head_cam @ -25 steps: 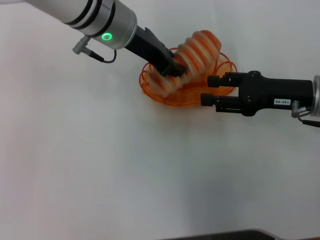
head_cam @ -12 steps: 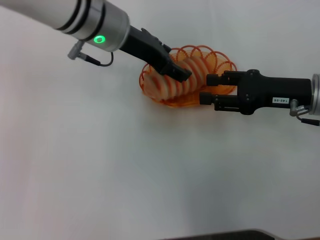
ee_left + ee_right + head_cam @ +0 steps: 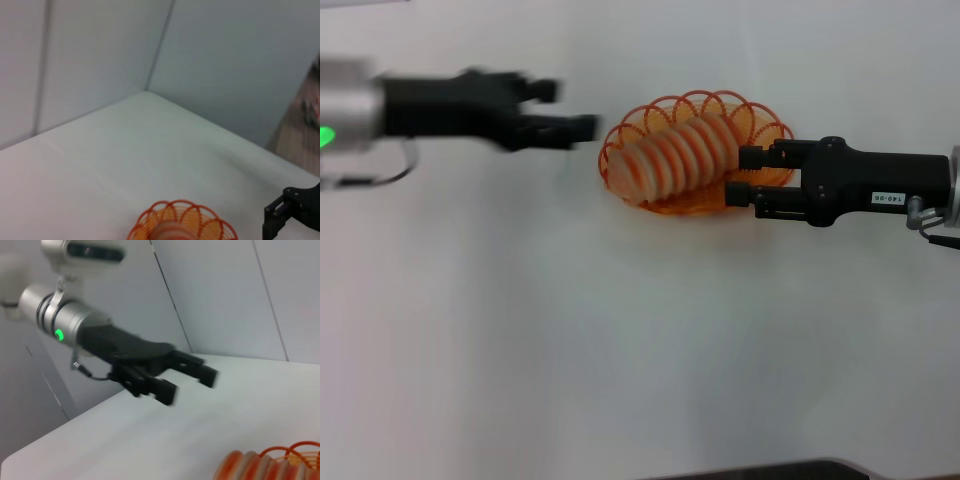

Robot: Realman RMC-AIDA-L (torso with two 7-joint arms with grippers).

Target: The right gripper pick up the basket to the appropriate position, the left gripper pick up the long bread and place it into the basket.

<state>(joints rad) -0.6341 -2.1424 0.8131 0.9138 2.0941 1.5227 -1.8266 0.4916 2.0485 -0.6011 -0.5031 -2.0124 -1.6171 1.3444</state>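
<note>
The long bread (image 3: pixel 670 160) lies flat inside the orange wire basket (image 3: pixel 705 100) on the white table. My left gripper (image 3: pixel 565 108) is open and empty, hovering left of the basket and clear of it. My right gripper (image 3: pixel 744 175) is open, with its fingertips above the basket's right end. The left wrist view shows the basket (image 3: pixel 200 222), the bread's end (image 3: pixel 170 233) and the right gripper (image 3: pixel 276 216). The right wrist view shows the open left gripper (image 3: pixel 189 382), the bread (image 3: pixel 250 467) and the basket rim (image 3: pixel 300 450).
The white table (image 3: pixel 620 330) stretches in front of the basket and to its left. Grey walls meet in a corner behind the table (image 3: pixel 150 75). A dark edge shows at the table's front (image 3: pixel 770 470).
The left gripper lowered the bread into the basket, let go and drew back to the left. The bread now lies flat in the basket. The right gripper has hardly moved.
</note>
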